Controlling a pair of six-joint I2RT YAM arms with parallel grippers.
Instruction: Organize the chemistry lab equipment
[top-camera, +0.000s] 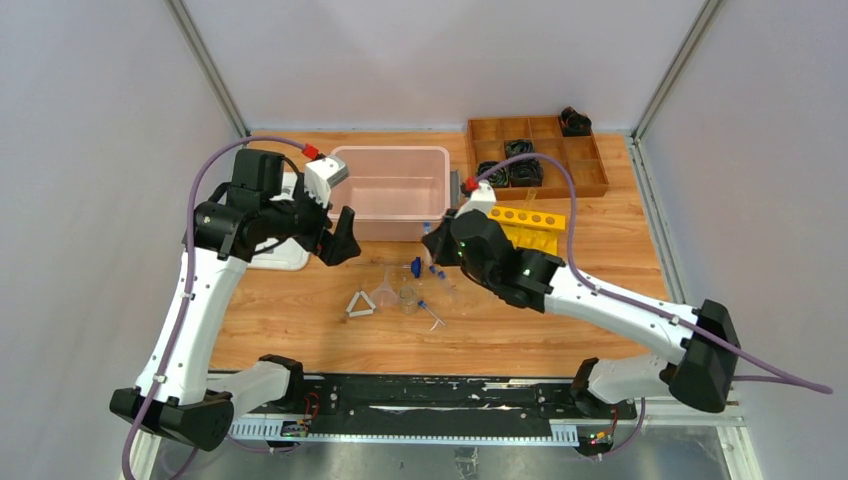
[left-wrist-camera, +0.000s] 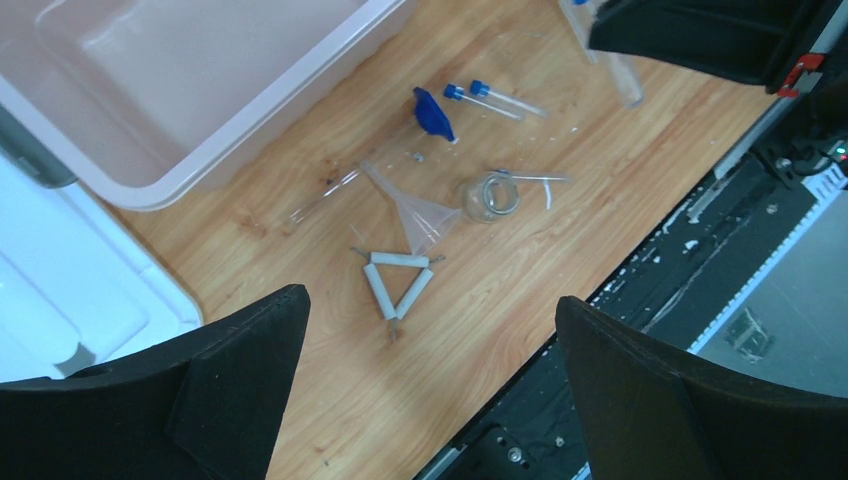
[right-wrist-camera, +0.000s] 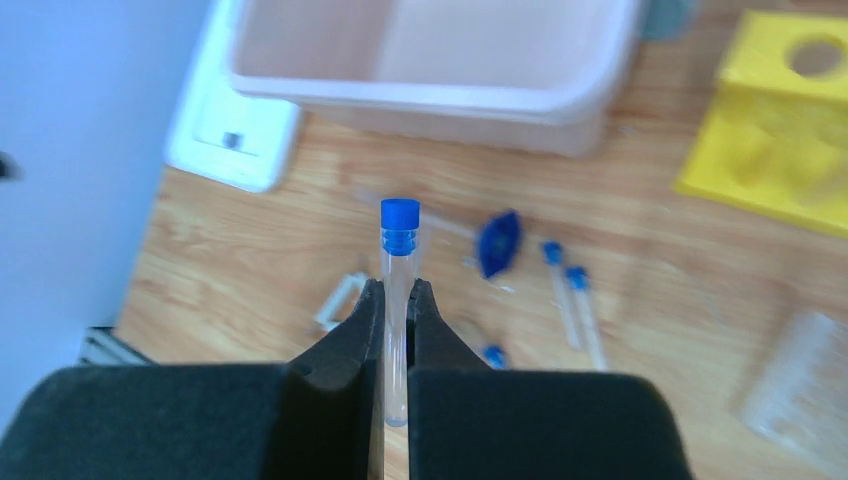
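Right fingers (right-wrist-camera: 345, 345) clamped on tube (right-wrist-camera: 398, 275) | tube's long axis ran along them, cap (right-wrist-camera: 400, 213) outward | held just left of yellow rack (right-wrist-camera: 790, 150) | left fingers (left-wrist-camera: 240, 350) wide, farther from rack

No lettering, brand, number or sign can be read in any of the views. The only possible marking is a small dark spot on the white tray (right-wrist-camera: 235, 130), just left of the pink bin (right-wrist-camera: 420, 98). It is too blurred in the right wrist view to tell whether it is text or a symbol.
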